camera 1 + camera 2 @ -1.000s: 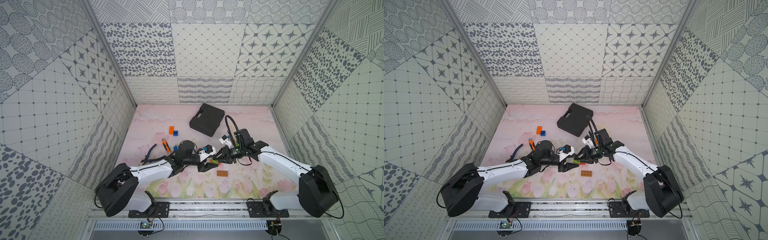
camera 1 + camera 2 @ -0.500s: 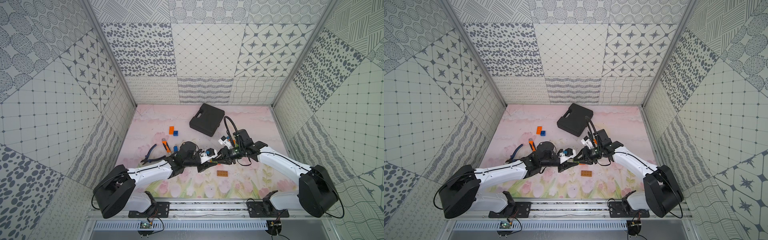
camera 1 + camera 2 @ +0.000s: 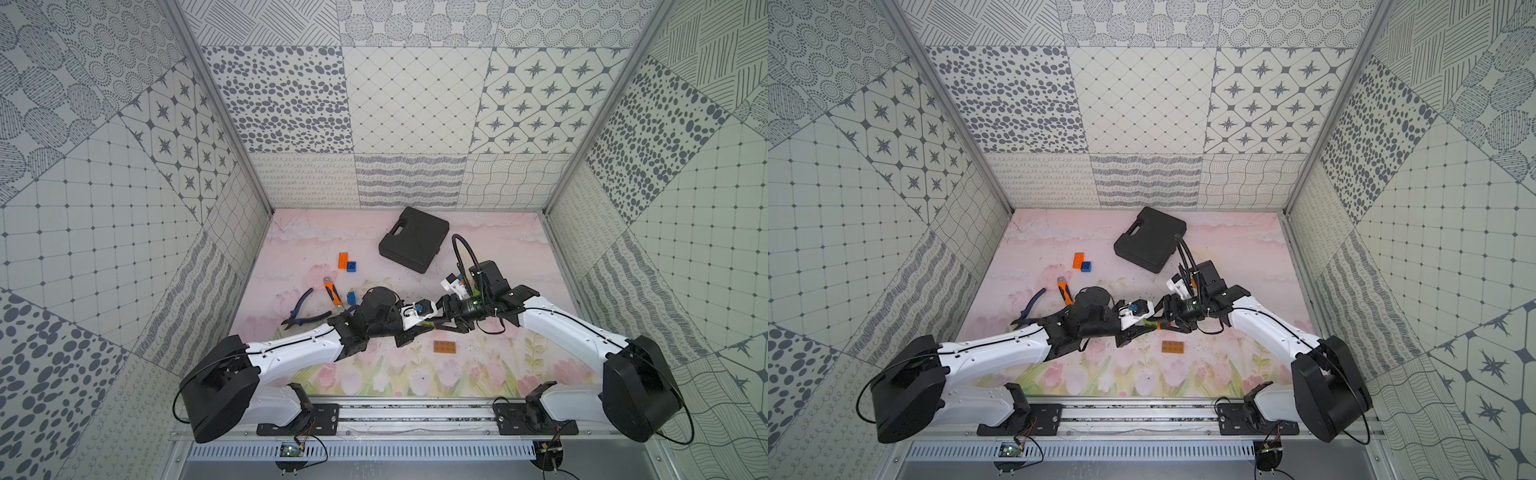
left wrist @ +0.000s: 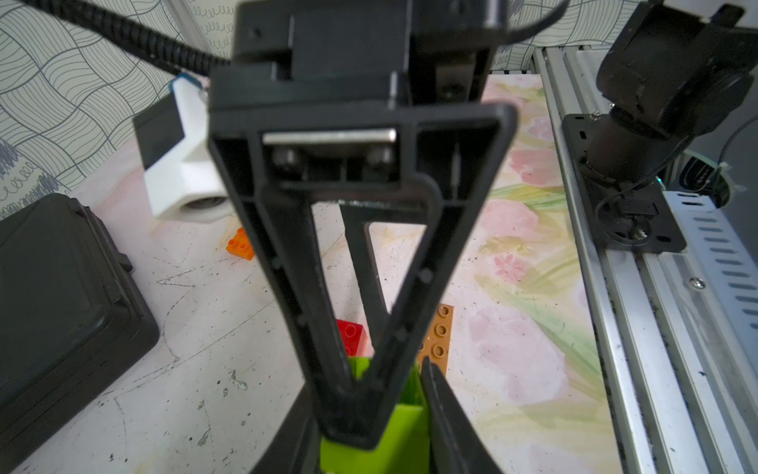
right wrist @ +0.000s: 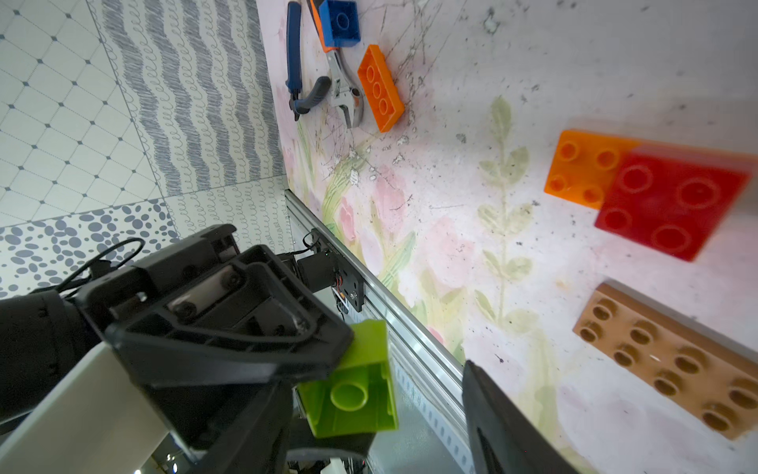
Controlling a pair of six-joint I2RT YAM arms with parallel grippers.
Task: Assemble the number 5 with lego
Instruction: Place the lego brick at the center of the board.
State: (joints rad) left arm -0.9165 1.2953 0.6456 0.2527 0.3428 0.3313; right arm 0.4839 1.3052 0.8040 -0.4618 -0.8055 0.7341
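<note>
At left claw [image 5: 324, 390] tip: green brick [image 5: 361, 402], lengthwise toward right claw [image 3: 1162, 322].

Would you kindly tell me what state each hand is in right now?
Left hand: closed, holding the green brick.
Right hand: open, gripping nothing.

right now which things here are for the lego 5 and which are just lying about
For the job: green brick, red brick, small orange brick, brown brick, long orange brick, far blue brick, near blue brick.
Lying about: blue-handled pliers, orange-handled wrench, black case.
</note>
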